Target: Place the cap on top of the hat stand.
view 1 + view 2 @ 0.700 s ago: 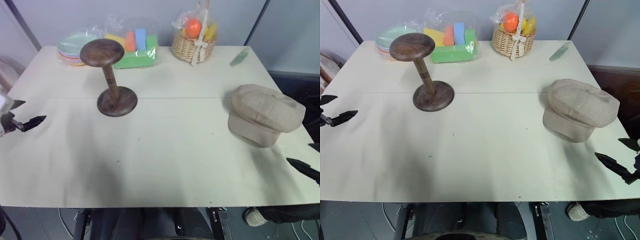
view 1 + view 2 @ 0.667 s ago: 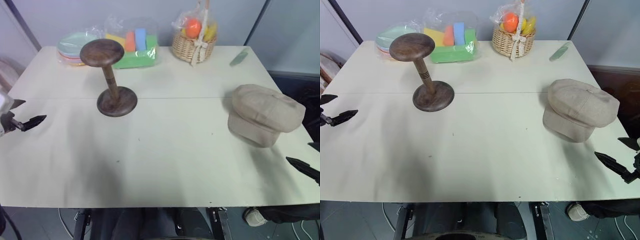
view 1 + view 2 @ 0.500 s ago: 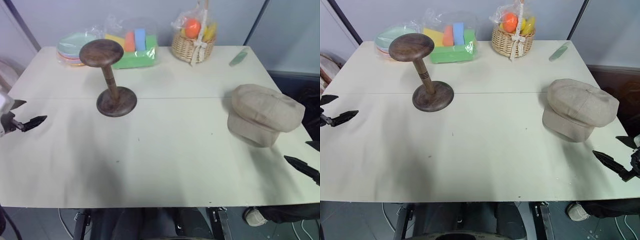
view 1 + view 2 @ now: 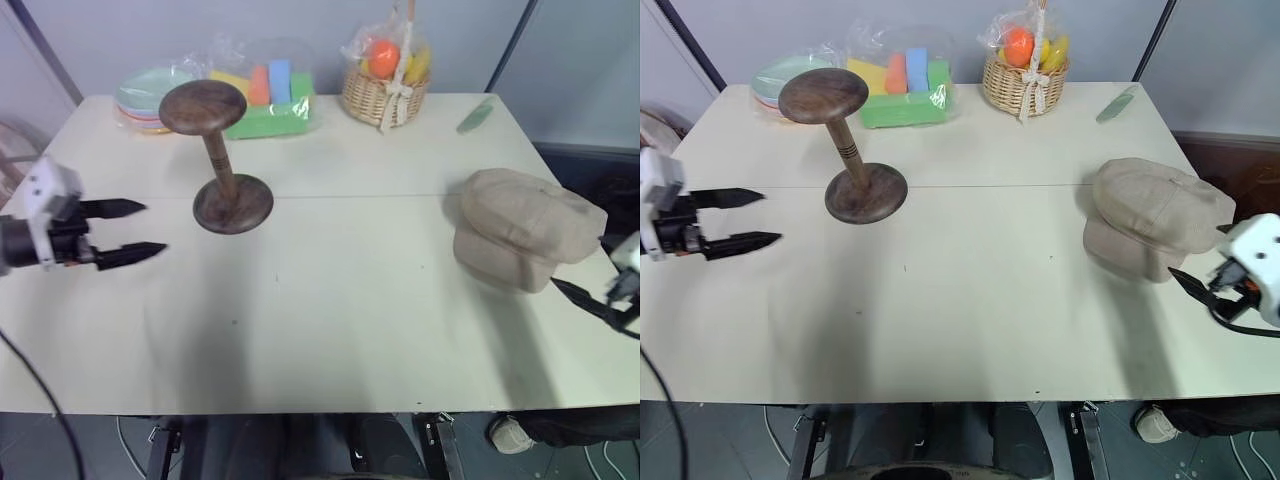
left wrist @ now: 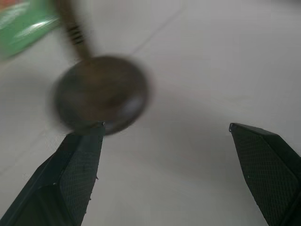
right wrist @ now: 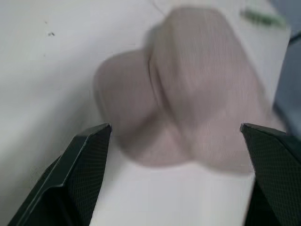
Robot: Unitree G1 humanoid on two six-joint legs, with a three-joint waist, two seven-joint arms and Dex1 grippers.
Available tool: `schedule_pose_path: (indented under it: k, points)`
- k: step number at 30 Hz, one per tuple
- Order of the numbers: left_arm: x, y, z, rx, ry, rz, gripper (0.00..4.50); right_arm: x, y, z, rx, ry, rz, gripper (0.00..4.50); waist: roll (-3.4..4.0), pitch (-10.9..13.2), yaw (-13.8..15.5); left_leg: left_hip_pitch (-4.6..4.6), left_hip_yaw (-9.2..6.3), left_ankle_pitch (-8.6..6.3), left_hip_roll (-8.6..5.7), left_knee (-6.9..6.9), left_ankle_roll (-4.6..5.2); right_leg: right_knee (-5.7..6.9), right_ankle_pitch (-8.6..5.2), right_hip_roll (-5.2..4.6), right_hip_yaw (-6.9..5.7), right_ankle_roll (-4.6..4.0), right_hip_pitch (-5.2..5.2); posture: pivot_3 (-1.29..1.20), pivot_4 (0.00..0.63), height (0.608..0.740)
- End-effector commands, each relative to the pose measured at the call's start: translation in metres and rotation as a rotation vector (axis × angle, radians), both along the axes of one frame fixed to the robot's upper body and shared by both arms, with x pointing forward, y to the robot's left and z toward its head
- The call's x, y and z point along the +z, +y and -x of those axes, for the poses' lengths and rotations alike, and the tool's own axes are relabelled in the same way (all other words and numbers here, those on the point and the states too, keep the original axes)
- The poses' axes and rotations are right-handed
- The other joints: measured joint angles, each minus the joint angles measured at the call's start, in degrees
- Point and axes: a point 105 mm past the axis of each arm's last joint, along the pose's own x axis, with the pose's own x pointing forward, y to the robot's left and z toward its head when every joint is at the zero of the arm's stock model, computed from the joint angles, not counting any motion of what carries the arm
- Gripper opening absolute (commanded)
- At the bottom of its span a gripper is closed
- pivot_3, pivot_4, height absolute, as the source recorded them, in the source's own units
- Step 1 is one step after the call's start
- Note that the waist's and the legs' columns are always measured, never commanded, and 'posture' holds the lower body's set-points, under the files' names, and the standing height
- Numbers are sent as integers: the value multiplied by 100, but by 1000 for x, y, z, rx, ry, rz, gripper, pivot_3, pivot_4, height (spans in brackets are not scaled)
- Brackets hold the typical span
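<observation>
Resting on the desk (image 4: 330, 330), the cap (image 4: 525, 228) lies just ahead of the right end effector (image 6: 174, 141), whose jaws gape wide and empty; the left end effector (image 4: 135, 230), equally spread and empty, points at the hat stand (image 4: 218, 150).

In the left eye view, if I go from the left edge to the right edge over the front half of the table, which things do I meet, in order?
left gripper → hat stand → cap → right gripper

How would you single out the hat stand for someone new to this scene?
On the cream table, look at its back left part, in front of the green tray of foam blocks. The dark brown wooden hat stand stands there: mushroom top, thin stem, round disc base, the tallest, darkest thing.
</observation>
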Motion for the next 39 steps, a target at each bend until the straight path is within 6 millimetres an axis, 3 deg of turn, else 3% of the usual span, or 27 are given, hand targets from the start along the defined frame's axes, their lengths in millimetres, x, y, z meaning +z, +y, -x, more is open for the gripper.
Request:
schedule_pose_path:
  k: [1, 6, 11, 22, 28, 31, 38, 39]
  points:
    - [18, -45, 12, -165, -1, 57, 4437, 3, 24, -13, 29, -71, 195, 4500, 3, 0, 1, 0, 2, 0, -1, 2, 0, 0, 0, 0, 1, 0, 0, 0, 150, 740]
    - [20, -87, 25, -351, 54, 105, 4437, -30, 32, -21, -21, -67, 384, 4500, 2, 0, 11, -3, 1, 0, -6, 15, 0, 1, -3, 5, 2, 3, 6, 0, 150, 740]
    - [20, -114, 22, -447, 60, 121, 4437, -62, 31, -27, -100, -42, 434, 4500, 0, 0, 9, -10, -5, 0, -14, 35, 1, 4, -3, 12, 0, 3, 7, 0, 150, 740]
    - [27, -129, 11, -479, 33, 135, 4437, -93, 21, -67, -219, -115, 460, 4500, -5, -2, -22, -6, -4, -2, -12, 71, 4, 18, -1, 18, 1, 1, 18, 0, 150, 740]
    - [29, -129, 10, -472, 27, 139, 4437, -103, 28, -74, -185, -114, 456, 4500, -14, -8, -25, 4, -6, -2, -12, 75, 4, 18, -1, 17, 1, 1, 31, 0, 150, 740]
    - [29, -129, 10, -467, 25, 142, 4500, -107, 32, -73, -163, -107, 441, 3756, -18, -10, -24, 7, -6, -2, -12, 75, 4, 20, -1, 17, 1, 2, 33, 0, 150, 740]
    - [33, -128, 11, -456, 28, 152, 4500, -108, 37, -74, -149, -109, 417, 248, -18, -10, -23, 7, -7, -2, -12, 75, 4, 23, -1, 17, 1, 2, 32, 0, 150, 740]
    - [33, -128, 11, -454, 29, 155, 4500, -108, 37, -75, -149, -110, 418, 96, -19, -11, -24, 7, -7, -2, -12, 75, 4, 23, -1, 17, 1, 2, 32, 0, 150, 740]
